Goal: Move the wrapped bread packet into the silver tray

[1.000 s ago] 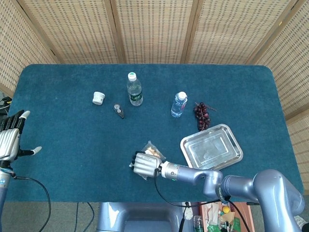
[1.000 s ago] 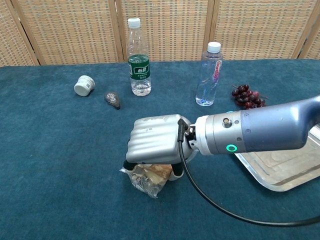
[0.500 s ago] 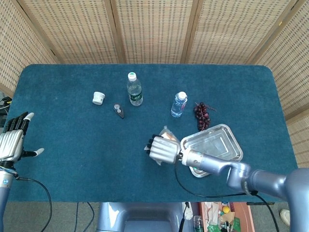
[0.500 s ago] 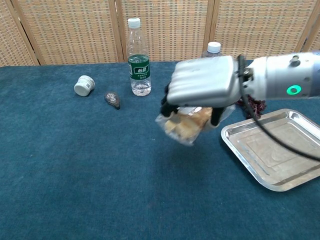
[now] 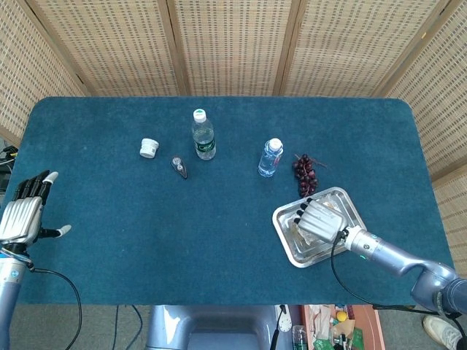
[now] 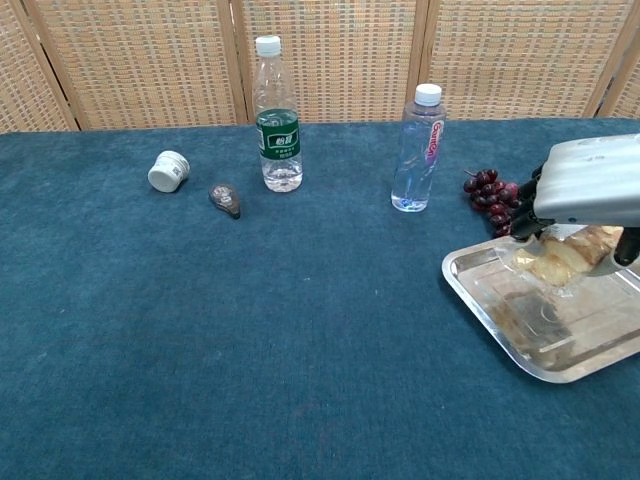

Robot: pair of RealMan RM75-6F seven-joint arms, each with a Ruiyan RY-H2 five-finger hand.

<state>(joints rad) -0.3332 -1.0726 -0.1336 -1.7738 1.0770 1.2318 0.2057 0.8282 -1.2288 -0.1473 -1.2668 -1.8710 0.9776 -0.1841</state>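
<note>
My right hand (image 5: 317, 218) (image 6: 588, 195) holds the wrapped bread packet (image 6: 562, 258), a clear wrapper with tan bread inside, just above the silver tray (image 5: 349, 241) (image 6: 482, 295). In the chest view the packet hangs under the hand, over the tray's far part and clear of its floor. From the head view the hand covers most of the packet. My left hand (image 5: 23, 216) hovers at the table's far left edge with its fingers spread and nothing in it.
Dark grapes (image 5: 305, 173) (image 6: 490, 190) lie just behind the tray. A small water bottle (image 5: 270, 157) (image 6: 419, 148), a green-labelled bottle (image 5: 203, 134) (image 6: 277, 115), a white jar (image 5: 149, 148) (image 6: 168, 170) and a small dark object (image 5: 179, 166) (image 6: 225, 199) stand further back.
My right hand lifted the bread packet from the table's front middle and carried it right, to above the tray. The left hand barely moved.
</note>
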